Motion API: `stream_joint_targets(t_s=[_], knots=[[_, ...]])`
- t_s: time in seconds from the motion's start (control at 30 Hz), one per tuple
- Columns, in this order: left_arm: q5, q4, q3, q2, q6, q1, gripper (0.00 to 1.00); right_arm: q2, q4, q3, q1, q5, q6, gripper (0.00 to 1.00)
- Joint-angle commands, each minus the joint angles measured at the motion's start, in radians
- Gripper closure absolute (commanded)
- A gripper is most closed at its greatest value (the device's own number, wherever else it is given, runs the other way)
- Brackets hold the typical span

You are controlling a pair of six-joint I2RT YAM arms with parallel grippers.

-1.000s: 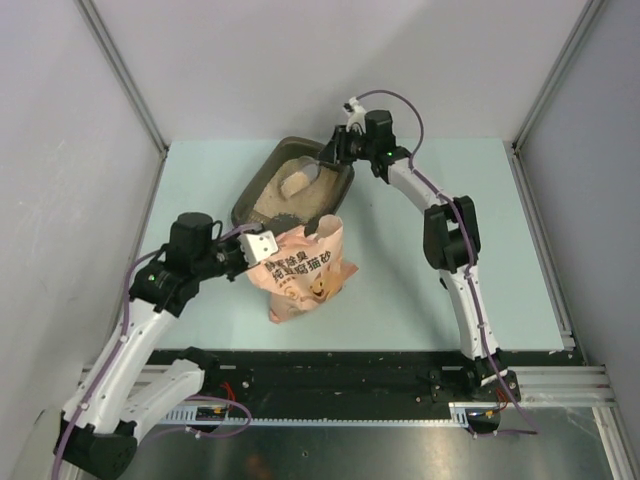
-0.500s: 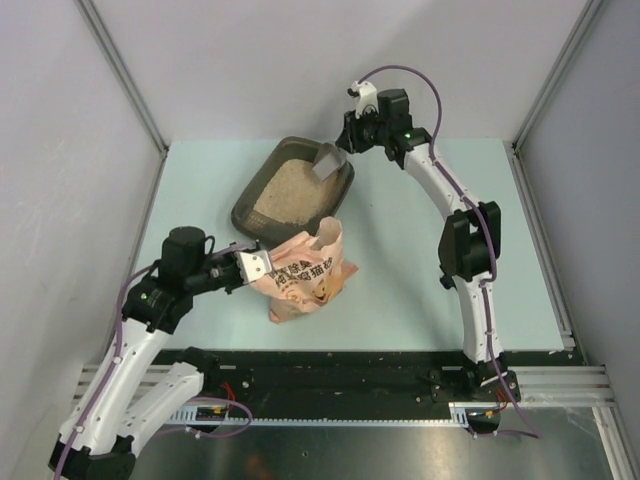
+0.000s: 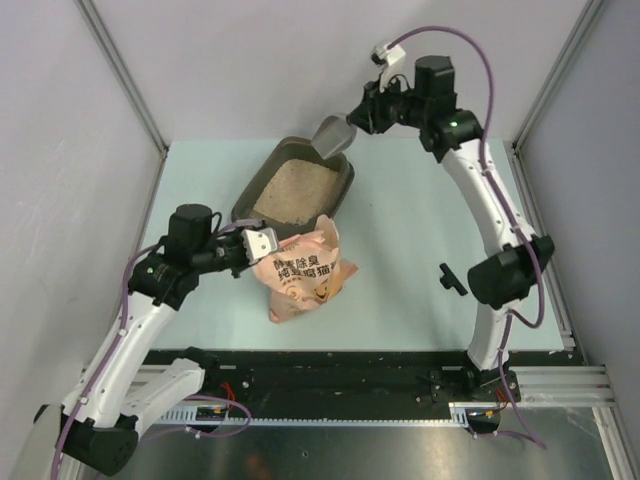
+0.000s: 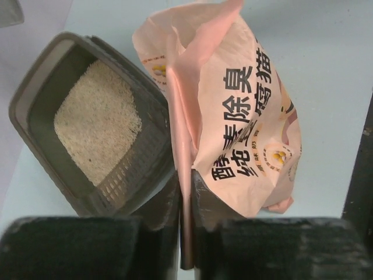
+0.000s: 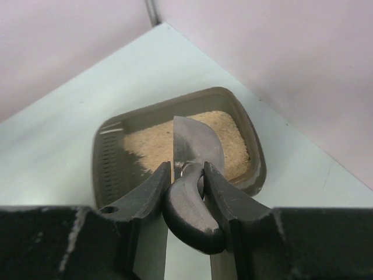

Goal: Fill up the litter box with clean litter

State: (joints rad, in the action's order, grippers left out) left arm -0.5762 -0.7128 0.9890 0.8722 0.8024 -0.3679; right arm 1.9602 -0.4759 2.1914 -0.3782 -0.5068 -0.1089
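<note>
Right gripper: fingers closed on the dark handle of the grey metal scoop. The blade points away from the wrist and down toward the litter box. In the top view it hangs over the box's far right corner. Right arm: raised and stretched to the far side, elbow out to the right.

Left gripper: jaws pressed together on the upright edge of the salmon-pink bag, mouth gaping. Left arm: bent, forearm reaching right.

Litter box: on the pale table, far of centre, just beyond the bag. Its long axis runs near-left to far-right.

Clean litter: a pale, grainy bed covering most of the box floor.
</note>
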Motion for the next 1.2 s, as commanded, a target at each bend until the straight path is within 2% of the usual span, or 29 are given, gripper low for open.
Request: stream_joint_targets(t_s=[0.0, 0.07, 0.1, 0.17, 0.3, 0.43, 0.5, 0.7, 0.73, 0.8, 0.83, 0.93, 1.17], knots=[[-0.034, -0.02, 0.045, -0.013, -0.037, -0.002, 0.68, -0.139, -0.171, 0.083, 0.025, -0.136, 0.026, 1.0], [-0.053, -0.022, 0.05, -0.009, -0.052, -0.002, 0.42, -0.173, -0.243, 0.062, 0.021, -0.154, 0.031, 1.0], [-0.057, -0.022, 0.05, -0.001, -0.046, -0.002, 0.39, -0.184, -0.266, 0.047, 0.019, -0.162, 0.017, 1.0], [-0.051, -0.02, 0.054, 0.036, -0.036, -0.003, 0.34, -0.219, -0.273, 0.01, 0.013, -0.17, 0.002, 1.0], [-0.024, -0.02, 0.091, 0.115, -0.012, -0.002, 0.33, -0.23, -0.331, 0.017, 0.007, -0.234, -0.023, 1.0], [-0.043, -0.022, 0.155, 0.191, -0.06, -0.002, 0.35, -0.225, -0.516, 0.092, -0.008, -0.257, -0.144, 1.0], [-0.08, -0.022, 0.184, 0.231, -0.095, -0.002, 0.4, -0.236, -0.579, 0.102, -0.016, -0.253, -0.17, 1.0], [-0.165, -0.02, 0.22, 0.266, -0.164, -0.006, 0.51, -0.25, -0.627, 0.119, -0.036, -0.239, -0.218, 1.0], [-0.174, -0.02, 0.218, 0.266, -0.17, -0.011, 0.59, -0.238, -0.636, 0.126, -0.042, -0.234, -0.221, 1.0], [-0.168, -0.022, 0.205, 0.257, -0.175, -0.012, 0.67, -0.224, -0.682, 0.162, -0.065, -0.22, -0.247, 1.0], [-0.157, -0.022, 0.2, 0.242, -0.174, -0.014, 0.77, -0.215, -0.699, 0.175, -0.074, -0.211, -0.259, 1.0], [-0.117, -0.02, 0.181, 0.193, -0.166, -0.014, 1.0, -0.201, -0.725, 0.2, -0.106, -0.181, -0.275, 1.0], [-0.054, 0.004, 0.085, 0.022, -0.164, -0.014, 1.0, -0.182, -0.744, 0.205, -0.162, -0.111, -0.282, 1.0]])
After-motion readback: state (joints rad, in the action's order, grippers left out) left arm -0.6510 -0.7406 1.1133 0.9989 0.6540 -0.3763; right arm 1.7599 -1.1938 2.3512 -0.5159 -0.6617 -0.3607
